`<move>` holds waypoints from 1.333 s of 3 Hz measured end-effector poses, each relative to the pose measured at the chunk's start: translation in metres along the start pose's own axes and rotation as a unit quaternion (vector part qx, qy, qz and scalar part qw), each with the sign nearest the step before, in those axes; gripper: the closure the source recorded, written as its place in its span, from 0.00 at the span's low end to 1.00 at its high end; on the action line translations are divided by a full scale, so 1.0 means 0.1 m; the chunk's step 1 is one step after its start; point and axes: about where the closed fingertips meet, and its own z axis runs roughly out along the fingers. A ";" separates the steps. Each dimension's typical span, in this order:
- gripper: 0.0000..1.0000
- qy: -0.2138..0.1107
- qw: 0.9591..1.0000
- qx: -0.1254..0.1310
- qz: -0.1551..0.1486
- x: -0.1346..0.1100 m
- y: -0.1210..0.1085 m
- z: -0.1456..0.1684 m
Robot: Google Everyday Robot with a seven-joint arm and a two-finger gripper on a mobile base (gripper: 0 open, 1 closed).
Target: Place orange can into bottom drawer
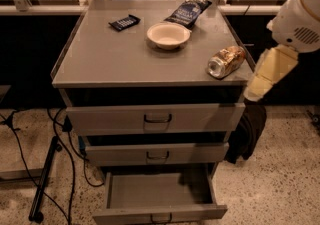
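The orange can [226, 61] lies on its side near the front right corner of the grey cabinet top [110, 59], its silver end facing front-left. The bottom drawer [160, 192] is pulled out, and its grey tray holds nothing. My gripper [265, 75] hangs from the white arm just off the cabinet's right edge, to the right of the can and apart from it, well above the level of the top. It holds nothing that I can see.
A white bowl [168, 35], a dark blue snack bag [189, 11] and a small dark bar [124, 22] lie on the top. The top drawer [156, 117] and the middle drawer [157, 154] stand slightly out. Cables and a black stand [44, 179] are on the floor at the left; a dark object [247, 129] is at the cabinet's right.
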 end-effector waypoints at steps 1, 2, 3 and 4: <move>0.00 -0.012 0.999 0.011 0.037 -0.11 -0.17 0.21; 0.00 -0.028 0.994 0.030 0.101 -0.16 -0.38 0.40; 0.00 -0.028 0.994 0.030 0.101 -0.16 -0.38 0.40; 0.00 -0.027 0.993 0.034 0.106 -0.15 -0.39 0.43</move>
